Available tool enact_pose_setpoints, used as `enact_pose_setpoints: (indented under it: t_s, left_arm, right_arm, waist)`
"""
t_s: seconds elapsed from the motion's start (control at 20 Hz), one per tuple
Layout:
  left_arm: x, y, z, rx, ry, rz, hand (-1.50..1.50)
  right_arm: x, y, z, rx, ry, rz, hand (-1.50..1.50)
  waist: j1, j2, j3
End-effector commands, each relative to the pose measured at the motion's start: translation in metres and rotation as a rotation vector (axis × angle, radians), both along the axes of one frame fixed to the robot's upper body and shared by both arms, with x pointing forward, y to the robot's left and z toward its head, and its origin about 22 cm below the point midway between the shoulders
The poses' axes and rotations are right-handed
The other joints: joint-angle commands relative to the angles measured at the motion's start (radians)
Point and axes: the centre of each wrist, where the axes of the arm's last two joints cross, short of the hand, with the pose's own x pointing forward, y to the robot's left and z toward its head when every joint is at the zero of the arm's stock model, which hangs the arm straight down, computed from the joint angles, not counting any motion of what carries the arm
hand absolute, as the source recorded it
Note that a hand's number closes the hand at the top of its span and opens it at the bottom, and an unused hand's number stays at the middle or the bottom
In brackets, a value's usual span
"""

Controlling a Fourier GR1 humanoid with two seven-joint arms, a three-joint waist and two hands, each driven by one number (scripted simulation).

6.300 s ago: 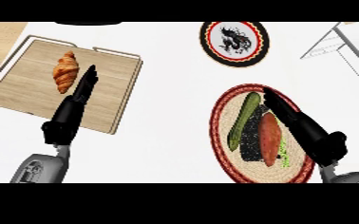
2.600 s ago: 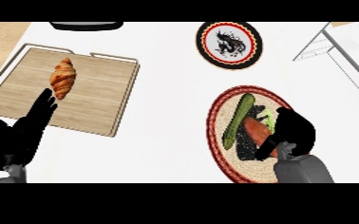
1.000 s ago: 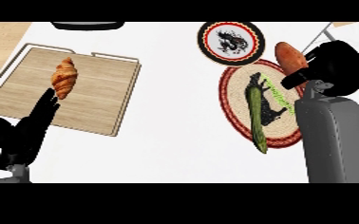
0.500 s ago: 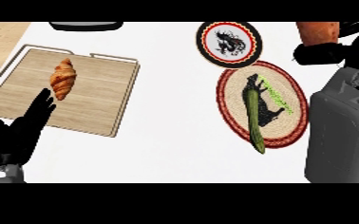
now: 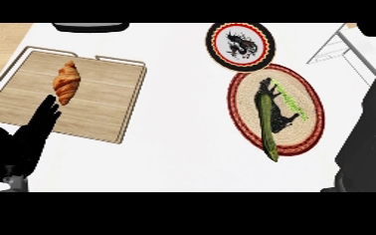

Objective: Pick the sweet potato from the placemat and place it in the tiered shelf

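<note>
Left hand (image 5: 33,139) fingers straight at tray (image 5: 110,104) edge, shelf (image 5: 339,50) far right, right arm partly seen at right edge

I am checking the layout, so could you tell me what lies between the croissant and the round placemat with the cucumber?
In the head view, only bare white counter separates the croissant on its wooden board from the placemat holding the cucumber.

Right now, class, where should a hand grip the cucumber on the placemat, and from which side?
Probably best to grip its middle from above, fingers closing across the narrow width. The cucumber lies flat on the placemat, long axis running away from the robot, so both long sides are free.
</note>
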Motion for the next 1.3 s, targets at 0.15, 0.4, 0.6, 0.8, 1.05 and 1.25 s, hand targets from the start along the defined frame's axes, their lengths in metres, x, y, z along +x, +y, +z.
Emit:
enact_pose_setpoints:
  t_s: [0.15,0.4,0.6,0.8,1.05,1.25]
  left_arm:
    - [-0.008,-0.003,0.0,0.011,0.016,-0.009,0.0]
    - [0.003,0.006,0.006,0.002,0.012,-0.01,0.0]
    - [-0.002,-0.009,-0.011,-0.009,0.02,-0.001,0.0]
    - [-0.002,0.004,-0.011,-0.01,0.008,-0.02,0.0]
    - [0.006,-0.005,-0.001,0.007,0.001,-0.001,0.0]
    - [0.0,0.002,-0.004,-0.014,0.006,-0.003,0.0]
  right_arm:
    - [0.014,-0.012,0.039,-0.027,0.179,-0.269,1.5]
    - [0.01,-0.046,0.061,-0.018,0.214,-0.261,1.5]
    - [0.023,-0.072,0.073,-0.007,0.209,-0.275,1.5]
    - [0.02,-0.082,0.082,-0.052,0.257,-0.34,1.5]
    - [0.044,-0.116,0.065,-0.066,0.308,-0.39,1.5]
    - [0.043,-0.145,0.04,-0.053,0.303,-0.393,1.5]
  waist:
    - [0.008,-0.001,-0.002]
    - [-0.006,0.001,-0.001]
    - [0.004,0.006,0.0]
    - [0.003,0.005,-0.001]
    - [0.006,0.008,0.0]
    - [0.005,0.007,0.0]
